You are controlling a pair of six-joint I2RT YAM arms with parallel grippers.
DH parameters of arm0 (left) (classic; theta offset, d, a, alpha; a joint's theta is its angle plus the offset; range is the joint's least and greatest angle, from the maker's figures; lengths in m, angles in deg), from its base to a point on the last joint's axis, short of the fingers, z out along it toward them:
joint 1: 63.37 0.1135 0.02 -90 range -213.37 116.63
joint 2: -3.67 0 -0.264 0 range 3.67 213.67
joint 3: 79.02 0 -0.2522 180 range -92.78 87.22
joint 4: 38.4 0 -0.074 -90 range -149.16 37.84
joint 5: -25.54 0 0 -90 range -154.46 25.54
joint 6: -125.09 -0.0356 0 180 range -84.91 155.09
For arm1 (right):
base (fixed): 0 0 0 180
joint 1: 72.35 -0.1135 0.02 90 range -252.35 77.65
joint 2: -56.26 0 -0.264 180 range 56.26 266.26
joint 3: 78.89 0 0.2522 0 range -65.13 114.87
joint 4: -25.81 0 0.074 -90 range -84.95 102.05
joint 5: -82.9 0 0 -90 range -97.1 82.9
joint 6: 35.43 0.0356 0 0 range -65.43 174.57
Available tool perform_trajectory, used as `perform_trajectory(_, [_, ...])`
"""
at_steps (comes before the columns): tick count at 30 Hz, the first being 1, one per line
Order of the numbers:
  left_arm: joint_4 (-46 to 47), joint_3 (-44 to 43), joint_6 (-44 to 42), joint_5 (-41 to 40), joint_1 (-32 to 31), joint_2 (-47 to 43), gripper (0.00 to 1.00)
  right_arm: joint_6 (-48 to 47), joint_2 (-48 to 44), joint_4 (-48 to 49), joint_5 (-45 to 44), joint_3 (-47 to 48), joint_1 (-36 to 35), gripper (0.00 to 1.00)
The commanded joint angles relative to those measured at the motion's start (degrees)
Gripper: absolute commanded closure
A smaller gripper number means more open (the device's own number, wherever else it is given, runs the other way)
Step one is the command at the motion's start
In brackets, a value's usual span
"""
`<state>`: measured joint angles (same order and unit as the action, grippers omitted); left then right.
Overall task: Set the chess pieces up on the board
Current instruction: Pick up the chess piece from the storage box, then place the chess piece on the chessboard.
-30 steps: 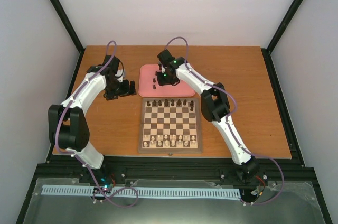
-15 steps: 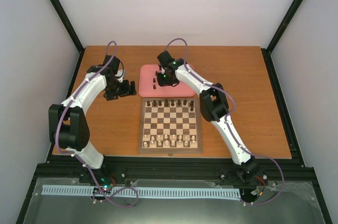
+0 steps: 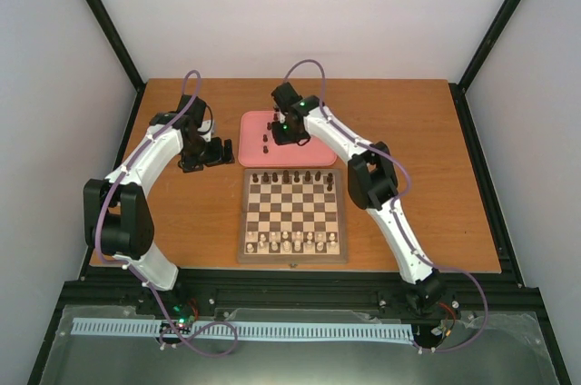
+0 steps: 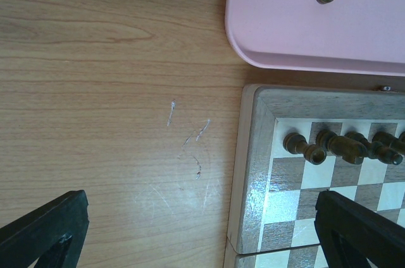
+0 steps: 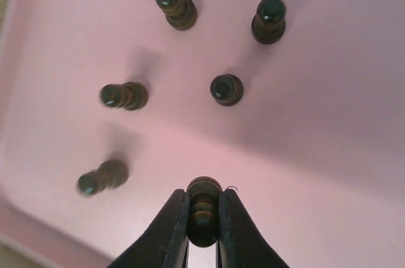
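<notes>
So, roughly midway by my read. Pale pieces (image 3: 292, 241) sat in two rows on the near side of the board (image 3: 243, 222). A dark row (image 3: 289, 176) stood along the far edge, and the rank in front of it looked mostly bare. At least five loose dark pieces (image 5: 226, 89) sat on the pink tray (image 5: 316, 154), a couple of them blurred. One more was clipped by the top edge of the right wrist view.

Right gripper (image 5: 203, 200) was narrowed onto a dark piece (image 5: 204, 187) over the tray, near its middle. Couldn't tell whether it was off the surface. Left gripper (image 4: 201, 201) was spread wide, holding nothing, over the desk (image 4: 114, 91) beside the board's far-left corner.

From overhead the pieces were too small to type or count, and the right arm covered part of the tray.
</notes>
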<state>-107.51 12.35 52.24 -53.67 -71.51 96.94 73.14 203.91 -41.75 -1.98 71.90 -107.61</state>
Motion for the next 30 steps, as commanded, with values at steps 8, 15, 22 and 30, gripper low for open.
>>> perform_trajectory(8, [0.09, -0.82, -0.89, 0.74, 0.19, -0.22, 0.0, -2.71, -25.39, -2.8, -5.11, -21.5, -0.02, 0.95])
perform_trajectory(15, [0.04, -1.55, -0.96, 0.47, 0.16, 0.04, 0.0, 1.24, -41.3, -1.29, -5.77, -42.17, -1.29, 0.95])
perform_trajectory(22, [0.25, -1.22, -0.98, 0.28, 0.14, -0.09, 0.0, 4.9, -48.02, -0.05, -5.64, -54.66, -5.2, 0.95])
perform_trajectory(30, [0.01, -1.42, -0.98, 0.01, 0.14, -0.47, 0.0, 6.74, -47.88, 4.01, -6.98, -59.68, -6.22, 0.95])
